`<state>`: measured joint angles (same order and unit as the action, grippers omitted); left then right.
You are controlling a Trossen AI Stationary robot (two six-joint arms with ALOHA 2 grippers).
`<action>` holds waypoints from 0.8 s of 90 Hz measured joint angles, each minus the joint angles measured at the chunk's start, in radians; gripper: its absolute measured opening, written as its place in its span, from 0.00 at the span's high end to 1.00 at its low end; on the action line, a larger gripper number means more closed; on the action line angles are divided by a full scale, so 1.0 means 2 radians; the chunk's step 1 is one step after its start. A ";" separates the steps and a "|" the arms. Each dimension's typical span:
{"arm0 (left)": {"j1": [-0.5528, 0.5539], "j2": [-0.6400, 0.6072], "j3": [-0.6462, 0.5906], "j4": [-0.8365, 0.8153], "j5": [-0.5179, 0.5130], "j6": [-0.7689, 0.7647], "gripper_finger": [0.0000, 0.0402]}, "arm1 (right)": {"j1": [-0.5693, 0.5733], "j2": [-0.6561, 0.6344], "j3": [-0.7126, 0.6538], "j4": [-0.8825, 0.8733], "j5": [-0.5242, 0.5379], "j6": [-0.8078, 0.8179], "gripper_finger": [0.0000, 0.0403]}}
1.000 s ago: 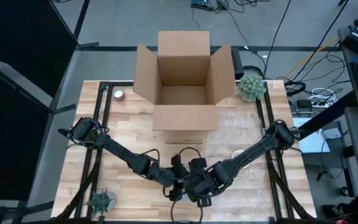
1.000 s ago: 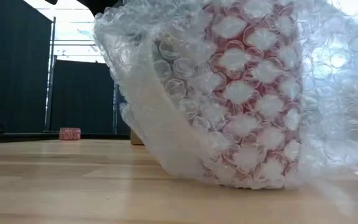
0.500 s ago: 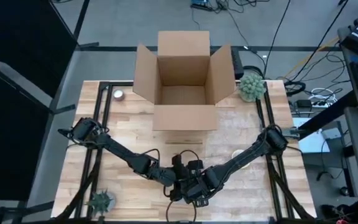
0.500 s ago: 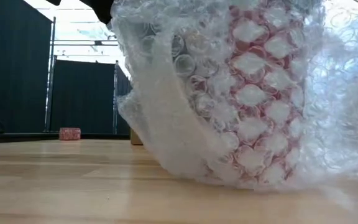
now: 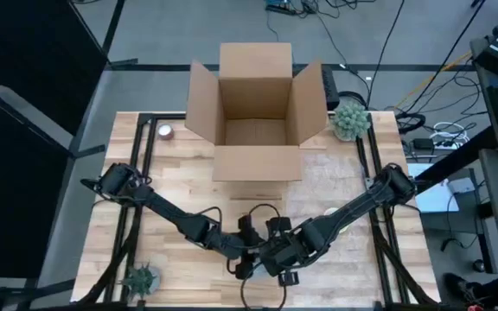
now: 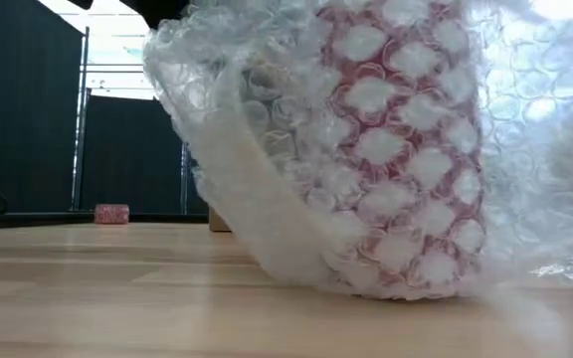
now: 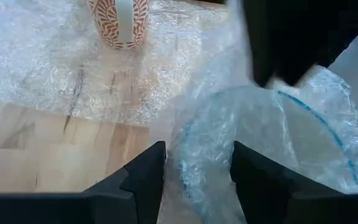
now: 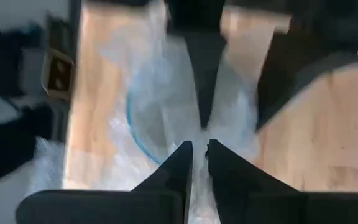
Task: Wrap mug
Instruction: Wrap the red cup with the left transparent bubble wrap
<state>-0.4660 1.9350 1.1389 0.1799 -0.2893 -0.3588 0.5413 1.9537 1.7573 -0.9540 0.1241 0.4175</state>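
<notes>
Low view showed the mug [image 6: 406, 149], red-patterned, standing on the table [image 6: 117, 298] near its front edge with bubble wrap [image 6: 257, 199] draped loosely over it. My right gripper [image 8: 196, 163] had its fingers pressed nearly together, pinching the wrap. My left gripper [image 7: 194, 180] stood spread around a fold of wrap. Both met over the mug in the high view. I judged the wrapping step half done; the next move called for drawing the loose flap tight around the mug.

No legible text — none anywhere.
</notes>
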 joint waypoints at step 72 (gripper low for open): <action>-0.004 -0.046 0.005 -0.035 0.010 -0.023 0.60 | 0.009 0.055 -0.006 0.009 0.015 0.020 0.98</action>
<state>-0.4746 1.8439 1.1497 0.1098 -0.2687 -0.4053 0.5594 2.0638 1.7448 -0.9353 0.1539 0.4577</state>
